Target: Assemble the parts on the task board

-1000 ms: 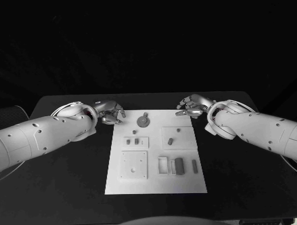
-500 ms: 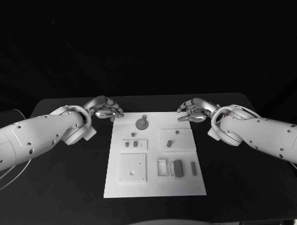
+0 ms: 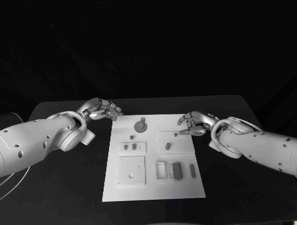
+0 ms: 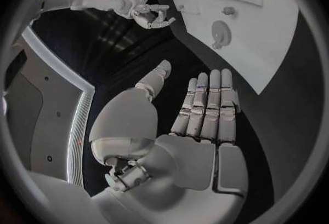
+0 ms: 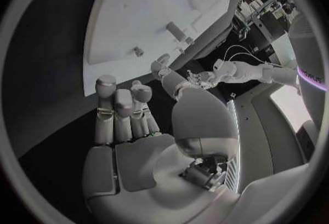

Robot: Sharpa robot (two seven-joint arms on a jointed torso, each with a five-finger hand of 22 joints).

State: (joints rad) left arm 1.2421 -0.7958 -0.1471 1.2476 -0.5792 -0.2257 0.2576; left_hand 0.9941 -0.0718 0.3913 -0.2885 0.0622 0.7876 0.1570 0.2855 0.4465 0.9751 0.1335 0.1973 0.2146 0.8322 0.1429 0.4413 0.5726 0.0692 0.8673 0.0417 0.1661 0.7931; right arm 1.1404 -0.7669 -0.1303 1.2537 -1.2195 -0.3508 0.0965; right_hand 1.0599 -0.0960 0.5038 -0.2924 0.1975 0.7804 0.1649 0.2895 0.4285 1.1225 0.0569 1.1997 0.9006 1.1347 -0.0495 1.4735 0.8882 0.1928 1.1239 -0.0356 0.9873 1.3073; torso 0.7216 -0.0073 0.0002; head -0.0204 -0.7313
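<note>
My silver left hand (image 3: 101,110) and right hand (image 3: 194,123) hover empty with loosely spread fingers at the far corners of the flat white task board (image 3: 155,187) on the black counter (image 3: 60,187), poised to reach its small grey parts (image 3: 178,169).

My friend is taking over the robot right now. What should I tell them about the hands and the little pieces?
Left hand: holds nothing, fingers apart, over the black table beside the task board's far left corner.
Right hand: holds nothing, fingers loosely curled, at the board's right edge.
Parts: round part at the far end, small parts lying mid-board and nearer.
Done: no part picked up.
Left: the assembly.
</note>
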